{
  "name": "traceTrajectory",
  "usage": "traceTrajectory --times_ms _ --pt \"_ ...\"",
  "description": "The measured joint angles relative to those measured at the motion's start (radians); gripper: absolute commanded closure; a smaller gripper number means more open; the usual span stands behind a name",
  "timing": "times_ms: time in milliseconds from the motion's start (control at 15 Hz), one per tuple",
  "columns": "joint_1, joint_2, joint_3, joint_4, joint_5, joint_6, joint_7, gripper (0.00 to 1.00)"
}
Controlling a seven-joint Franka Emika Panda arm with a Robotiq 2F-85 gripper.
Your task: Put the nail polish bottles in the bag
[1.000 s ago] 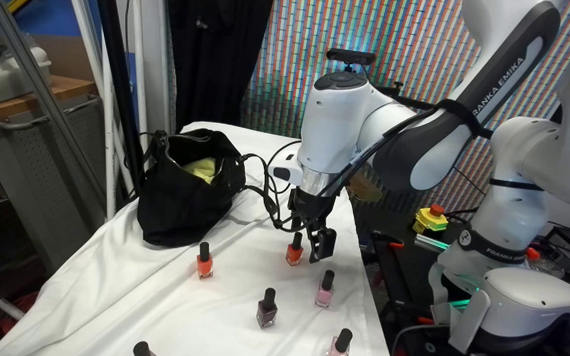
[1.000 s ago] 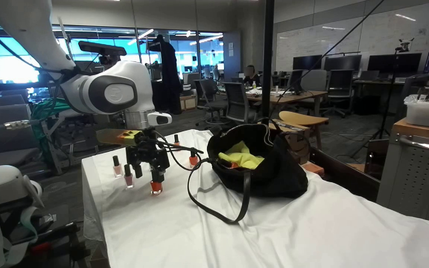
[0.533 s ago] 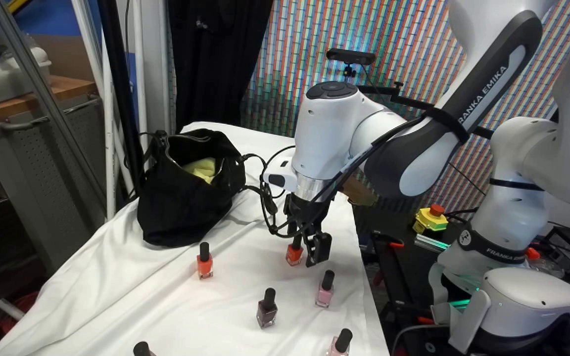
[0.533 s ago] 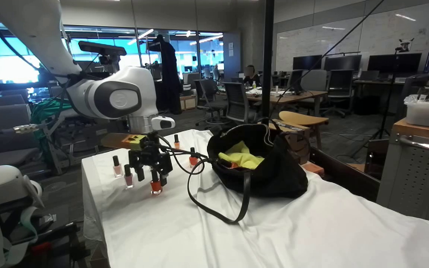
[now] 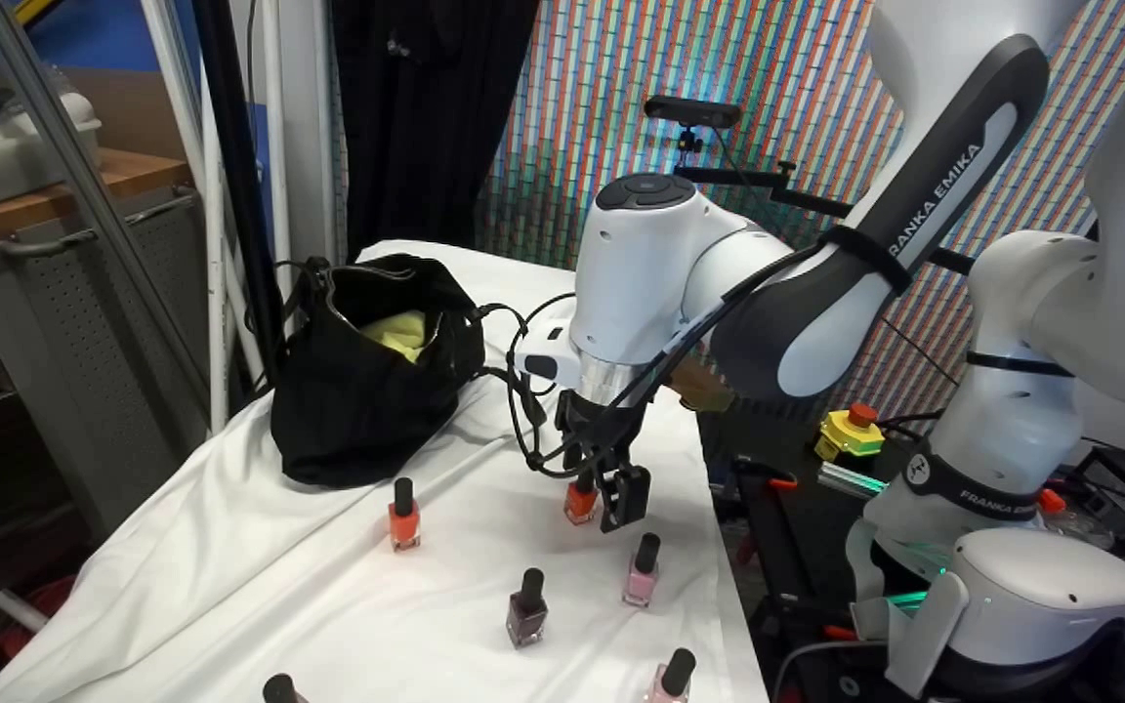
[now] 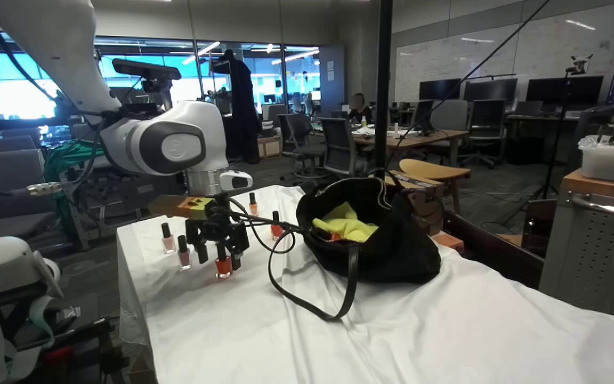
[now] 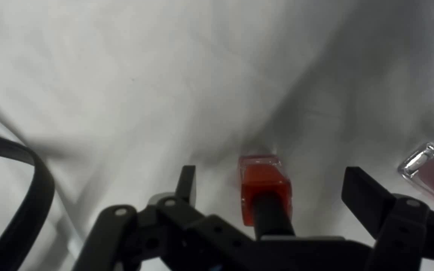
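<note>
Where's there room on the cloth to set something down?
Roomiest: the cloth in front of the bag and its handle, in an exterior view. Smaller: between the orange bottle and dark bottle. Crowded: around the tool, open astride a red bottle.

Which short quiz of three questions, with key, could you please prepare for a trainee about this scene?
1. True or false: in the wrist view, the end effector stands open, with a gap on each side of a red bottle.
2. Multiple choice: which colour shows inside the black bag? A) blue; B) yellow; C) purple.
3. Fill the gap (posture): the dark bottle stands ____ on the white cloth.

Key: 1 true; 2 B; 3 upright.
</note>
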Motion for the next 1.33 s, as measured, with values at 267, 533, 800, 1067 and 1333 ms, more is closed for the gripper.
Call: traceTrajectory --times_ms 267,533,800,1067,1333 --pt "0.000 0.015 0.000 0.007 -0.018 0.001 -0.001 0.00" --pt "0.000 0.030 0.000 0.014 -0.035 0.009 -0.001 0.00" --pt "0.000 0.040 -0.001 0.024 -0.050 0.019 -0.001 0.00" --pt "0.000 0.050 -0.008 0.039 -0.075 0.019 -0.001 0.00" --pt "0.000 0.053 -0.014 0.045 -0.089 0.017 -0.001 0.00"
